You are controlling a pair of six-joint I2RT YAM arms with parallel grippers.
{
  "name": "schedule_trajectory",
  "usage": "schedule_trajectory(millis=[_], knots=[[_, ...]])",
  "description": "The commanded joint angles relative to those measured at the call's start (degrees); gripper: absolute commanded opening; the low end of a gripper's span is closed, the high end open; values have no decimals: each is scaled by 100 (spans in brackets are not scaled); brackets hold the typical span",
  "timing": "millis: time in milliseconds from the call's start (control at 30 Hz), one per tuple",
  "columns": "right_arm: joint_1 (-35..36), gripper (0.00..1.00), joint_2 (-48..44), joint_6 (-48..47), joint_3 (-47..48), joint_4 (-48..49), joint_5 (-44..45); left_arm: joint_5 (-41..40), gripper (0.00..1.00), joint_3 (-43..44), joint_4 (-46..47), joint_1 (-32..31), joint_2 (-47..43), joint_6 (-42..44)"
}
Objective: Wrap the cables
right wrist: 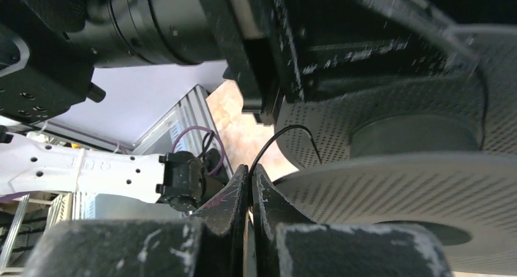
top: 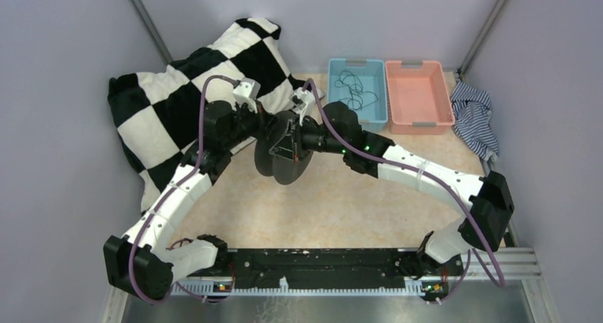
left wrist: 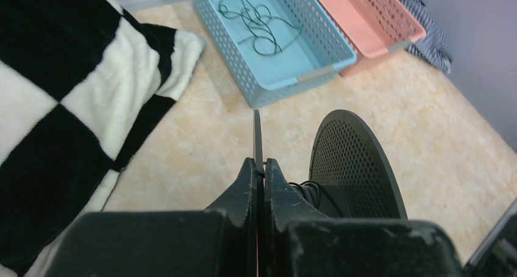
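Observation:
A dark round spool (top: 281,163) with perforated flanges is held upright above the table's middle, between both arms. My left gripper (top: 264,127) is shut on the spool's thin near flange, seen edge-on in the left wrist view (left wrist: 257,136) between my shut left gripper (left wrist: 257,162). A few turns of thin black cable (left wrist: 308,191) lie on the hub beside the far flange (left wrist: 360,167). My right gripper (top: 291,141) is shut on a thin black cable (right wrist: 291,127) that arcs from my right gripper (right wrist: 250,168) up between the spool's flanges (right wrist: 396,179). More loose cables (top: 353,89) lie in the blue basket.
A blue basket (top: 377,113) and a pink basket (top: 418,95) stand side by side at the back right. A black-and-white checkered blanket (top: 171,102) covers the back left. A striped cloth (top: 473,117) lies at the right wall.

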Motion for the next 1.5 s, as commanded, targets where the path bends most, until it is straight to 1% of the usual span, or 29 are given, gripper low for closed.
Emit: schedule_trajectory(millis=[0,200,333,400,500,600,667,767,900,1067,1200,1300,1367,1467], knots=[[-215,0,-41,-239,390,-382,-216,922,0,260,-26,-23,-93,627],[-538,0,-227,-355,339,-724,-296,1552,0,387,-200,-23,-55,1009],[-667,0,-312,-652,382,-1054,-574,2148,0,663,-598,-23,237,1318],[-730,0,-354,-823,429,-1336,-625,2285,0,802,-798,-23,337,1473],[-859,0,-460,-1015,408,-1656,-793,2401,0,898,-802,-7,349,1549],[-1008,0,-560,-1219,404,-1941,-993,2789,0,1137,-1032,-8,434,1695],[-1088,0,-619,-1500,438,-2154,-1161,3059,0,1408,-1370,-13,549,1874],[-1143,0,-717,-2252,499,-2588,-1357,3418,0,1715,-1756,-15,597,2139],[-1145,0,-955,-3012,388,-2664,-1494,3974,0,2078,-2126,-9,722,2308],[-1149,0,-1332,-3640,73,-2416,-1599,4175,0,2178,-2048,-14,767,2209],[-1153,0,-1471,-4002,-50,-2525,-1720,4451,0,2281,-2025,-7,864,2115],[-1246,0,-1474,-4348,-221,-2643,-2157,4753,0,2298,-2043,-12,955,2092],[-1407,0,-1456,-4626,-399,-2684,-2764,4894,0,2224,-2072,-10,1013,2164],[-1677,0,-1379,-4660,-741,-2388,-3614,5128,0,2154,-1996,-13,1060,2108]])
